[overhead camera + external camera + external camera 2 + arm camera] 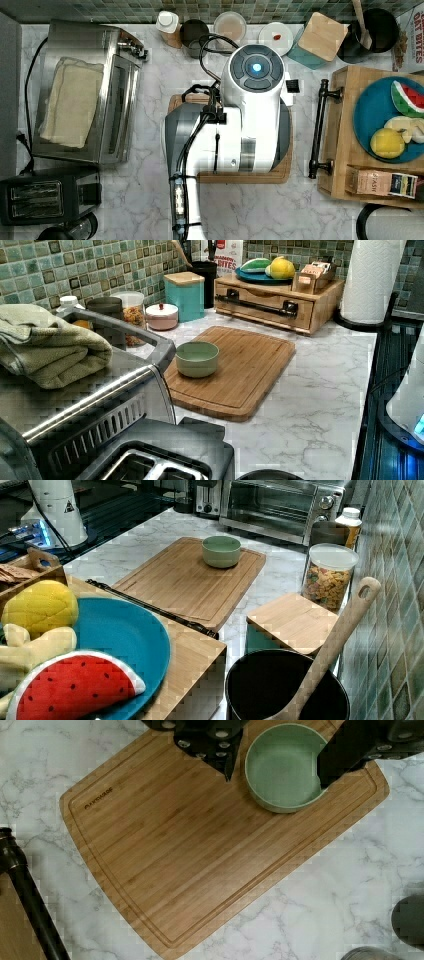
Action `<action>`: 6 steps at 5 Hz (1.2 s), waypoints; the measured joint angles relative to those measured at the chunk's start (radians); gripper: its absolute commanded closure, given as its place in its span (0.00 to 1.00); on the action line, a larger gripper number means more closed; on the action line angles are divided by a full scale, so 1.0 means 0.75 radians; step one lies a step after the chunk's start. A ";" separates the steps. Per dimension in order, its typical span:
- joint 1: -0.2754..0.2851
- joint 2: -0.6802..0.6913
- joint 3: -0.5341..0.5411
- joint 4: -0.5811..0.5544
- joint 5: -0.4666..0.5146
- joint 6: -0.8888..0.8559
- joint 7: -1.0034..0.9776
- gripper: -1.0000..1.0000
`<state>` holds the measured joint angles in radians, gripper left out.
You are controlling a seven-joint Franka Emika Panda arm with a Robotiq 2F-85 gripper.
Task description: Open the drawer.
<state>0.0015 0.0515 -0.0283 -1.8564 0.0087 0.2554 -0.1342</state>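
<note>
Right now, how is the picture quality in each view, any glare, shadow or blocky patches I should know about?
Top view: the white arm covers most of the cutting board. Left view: the towel and toaster oven up close look soft and blocky, while the drawer handle is clear. Right view: the watermelon slice is pixelated. Wrist view: the hand is dark against the green bowl.

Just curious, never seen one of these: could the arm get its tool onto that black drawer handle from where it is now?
Probably yes. The tool hangs open above the green bowl, and bare counter lies before the drawer handle, with nothing on it.
</note>
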 measured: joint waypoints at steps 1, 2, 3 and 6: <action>0.002 0.000 0.000 -0.003 0.000 0.007 -0.001 0.00; 0.003 0.000 0.000 -0.020 -0.026 0.057 -0.015 0.00; -0.001 -0.018 -0.001 -0.099 -0.034 0.235 -0.103 0.00; -0.047 -0.032 -0.036 -0.290 -0.190 0.367 -0.671 0.00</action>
<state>-0.0336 0.0279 -0.0553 -2.0742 -0.1339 0.5308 -0.6377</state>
